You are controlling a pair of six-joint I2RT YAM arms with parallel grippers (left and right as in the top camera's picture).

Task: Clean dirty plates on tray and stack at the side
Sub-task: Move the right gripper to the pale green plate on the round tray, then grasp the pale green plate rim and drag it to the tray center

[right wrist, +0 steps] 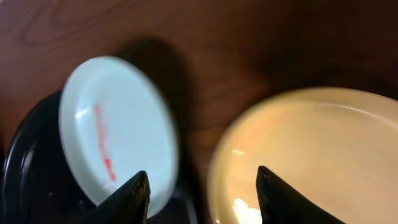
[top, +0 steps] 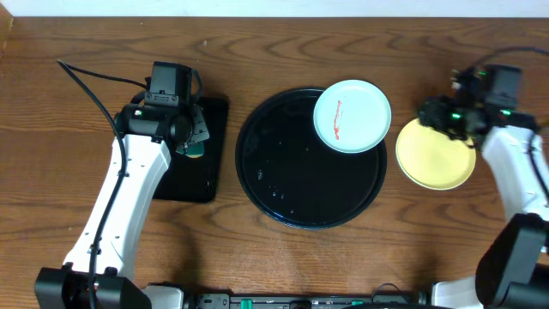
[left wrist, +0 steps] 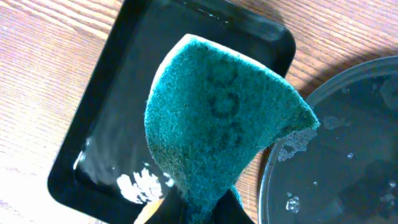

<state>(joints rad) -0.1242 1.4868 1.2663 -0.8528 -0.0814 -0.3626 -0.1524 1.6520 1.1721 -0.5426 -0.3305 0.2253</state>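
The left gripper (top: 194, 142) pinches the sponge (left wrist: 224, 124) over the small tray (left wrist: 102, 118), just beside the tray (top: 292, 172). The right gripper (right wrist: 202, 180) hangs spread and empty above the gap between the 2 plates in view.

The blue plate (top: 352, 116) lies at the tray's far right edge and seems to overlap the rim, its red smear (top: 339, 120) unwiped. The yellow plate (top: 435, 154) rests on the table (top: 86, 51) just right of the tray and looks clean.

The main risk is that perch. With nothing holding the blue plate, a sponge stroke could slide or tip it off the rim toward the yellow plate. The tray is wet (droplets show on it), so grip underneath is probably poor. If the right gripper lifts the plate first, thin wet edges may slip between the fingers. Stacking before the smear is gone would soil the yellow plate.
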